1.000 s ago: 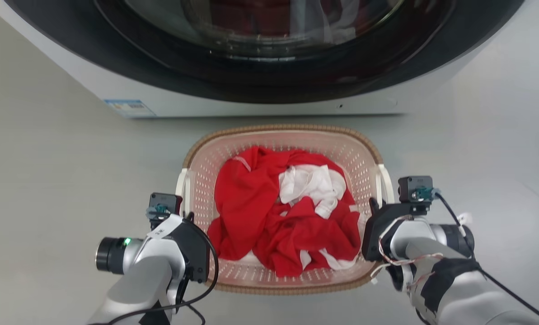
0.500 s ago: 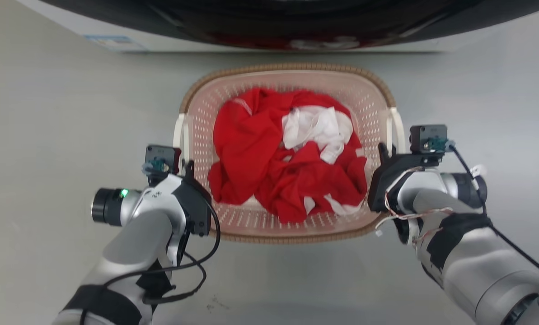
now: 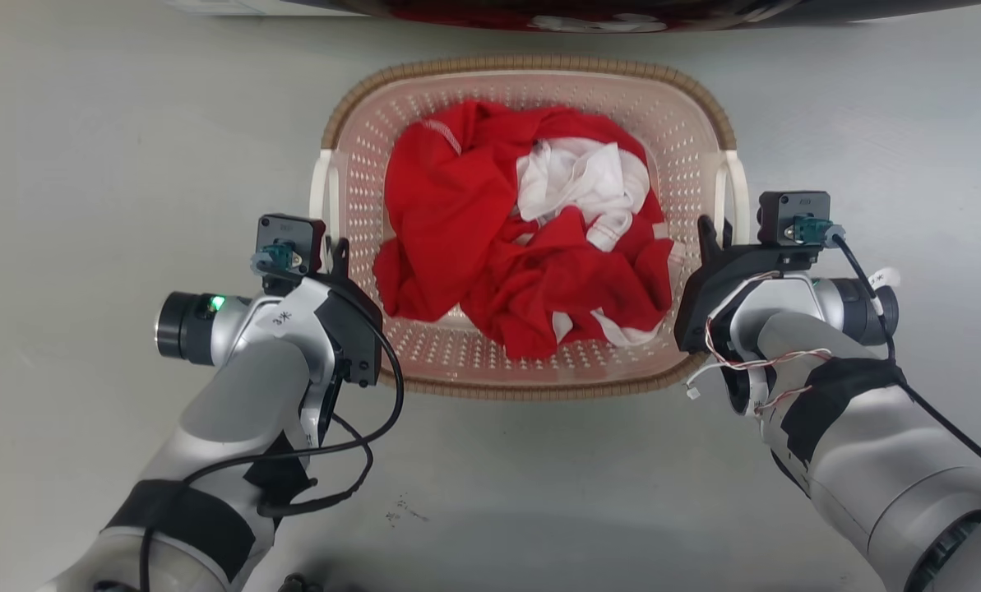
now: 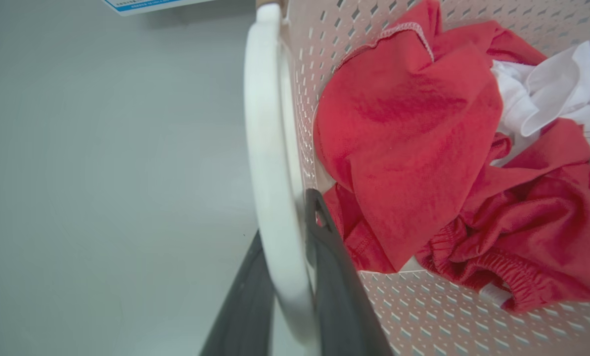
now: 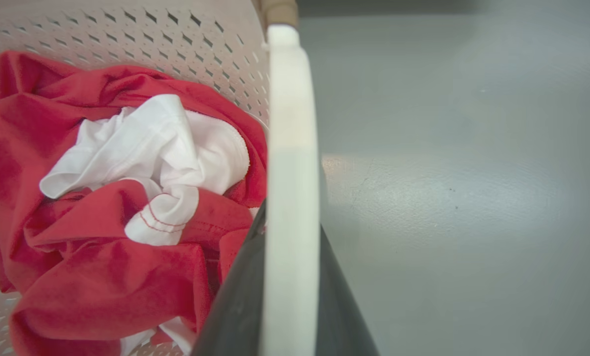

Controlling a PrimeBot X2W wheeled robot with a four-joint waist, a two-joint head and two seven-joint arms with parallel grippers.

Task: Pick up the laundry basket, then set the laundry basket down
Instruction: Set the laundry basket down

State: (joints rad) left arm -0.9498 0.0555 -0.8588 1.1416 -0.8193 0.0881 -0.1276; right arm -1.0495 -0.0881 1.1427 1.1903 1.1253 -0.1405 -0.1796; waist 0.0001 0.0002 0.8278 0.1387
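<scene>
The laundry basket (image 3: 531,64), holding red and white clothes (image 3: 523,247), is between both arms over grey floor (image 3: 87,164). The left tool (image 4: 286,217) is clamped on the left handle (image 4: 267,123), the right tool (image 5: 291,222) on the right handle (image 5: 292,99).

Cream laundry basket (image 3: 531,64) with slotted walls and brown woven-look rim; white handles (image 4: 270,148) between dark grey jaws; red garment (image 3: 457,214) and white cloth (image 3: 580,177) inward of them, pale grey floor (image 3: 87,164) outward
</scene>
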